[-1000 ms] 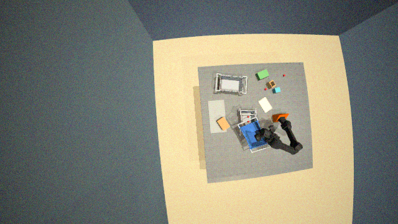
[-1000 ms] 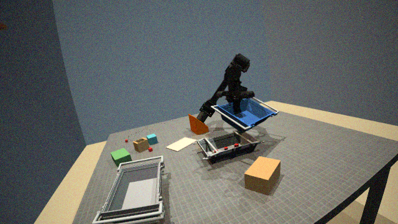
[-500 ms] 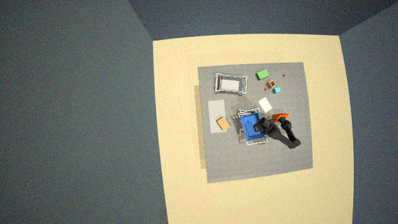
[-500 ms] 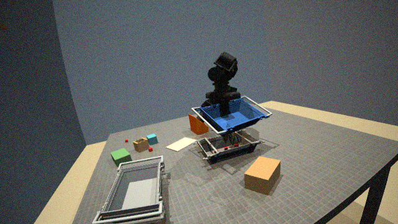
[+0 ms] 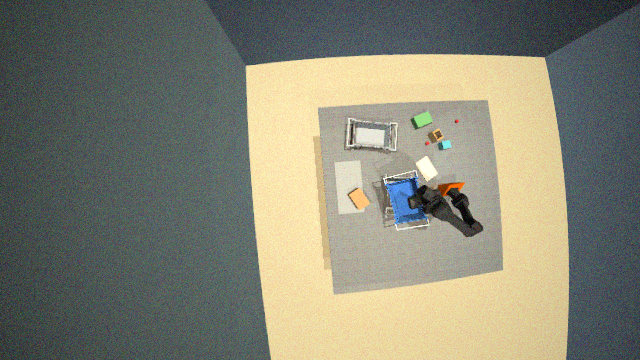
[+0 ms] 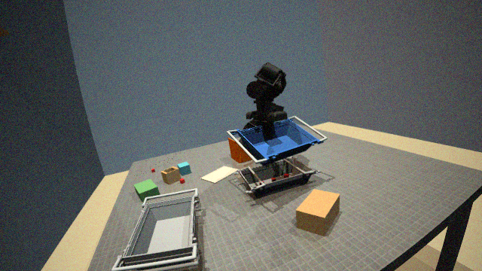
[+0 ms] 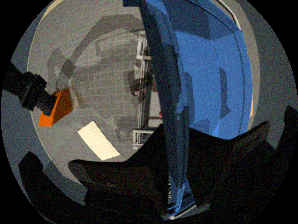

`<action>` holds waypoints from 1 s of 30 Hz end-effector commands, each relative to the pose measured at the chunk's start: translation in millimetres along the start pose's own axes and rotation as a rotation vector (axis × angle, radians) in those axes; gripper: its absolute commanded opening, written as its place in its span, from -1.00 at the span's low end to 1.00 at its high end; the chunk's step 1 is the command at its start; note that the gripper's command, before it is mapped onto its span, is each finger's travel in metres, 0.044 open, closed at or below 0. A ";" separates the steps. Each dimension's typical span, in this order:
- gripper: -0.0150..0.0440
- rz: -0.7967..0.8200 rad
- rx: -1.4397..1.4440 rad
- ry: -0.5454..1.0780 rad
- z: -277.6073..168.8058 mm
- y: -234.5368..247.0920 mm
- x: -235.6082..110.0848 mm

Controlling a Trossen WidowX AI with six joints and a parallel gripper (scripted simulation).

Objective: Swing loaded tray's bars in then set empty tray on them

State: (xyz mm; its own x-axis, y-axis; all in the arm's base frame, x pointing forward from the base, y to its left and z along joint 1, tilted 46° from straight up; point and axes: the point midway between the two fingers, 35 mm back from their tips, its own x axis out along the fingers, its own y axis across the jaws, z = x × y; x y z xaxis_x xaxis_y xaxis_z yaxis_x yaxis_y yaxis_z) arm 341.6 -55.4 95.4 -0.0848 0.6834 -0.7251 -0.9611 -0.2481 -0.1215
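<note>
The loaded dark grey tray [image 6: 265, 187] [image 5: 388, 211] stands mid-table with small red blocks inside; wire bars lie across its top. In the wrist view it shows as a grey tray [image 7: 129, 90] left of the blue wall. My gripper [image 6: 268, 133] [image 5: 415, 201] [image 7: 168, 127] is shut on the long side wall of the empty blue tray [image 6: 280, 144] [image 5: 402, 205] [image 7: 200, 76]. The blue tray hangs roughly level right above the loaded tray, with a clear gap between them. Its own white wire bars stick out over its ends.
A third, grey-white tray [image 5: 371, 135] [image 6: 166, 229] lies at the table's far side. An orange box [image 5: 359, 198] [image 6: 317, 211], an orange wedge [image 5: 450, 188] [image 6: 237, 150], a cream card [image 5: 426, 168] [image 6: 219, 174], a green block [image 5: 422, 119] [image 6: 146, 188] and small cubes lie around.
</note>
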 end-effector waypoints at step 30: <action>-0.49 -0.009 0.001 0.002 -25.5 3.9 -4.4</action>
State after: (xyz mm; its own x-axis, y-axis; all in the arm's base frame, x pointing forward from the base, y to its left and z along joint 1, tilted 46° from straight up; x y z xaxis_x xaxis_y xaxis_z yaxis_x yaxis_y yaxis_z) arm 341.6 -72.6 75.4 -0.1000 0.6887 -0.7181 -0.9636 -0.2469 -0.1026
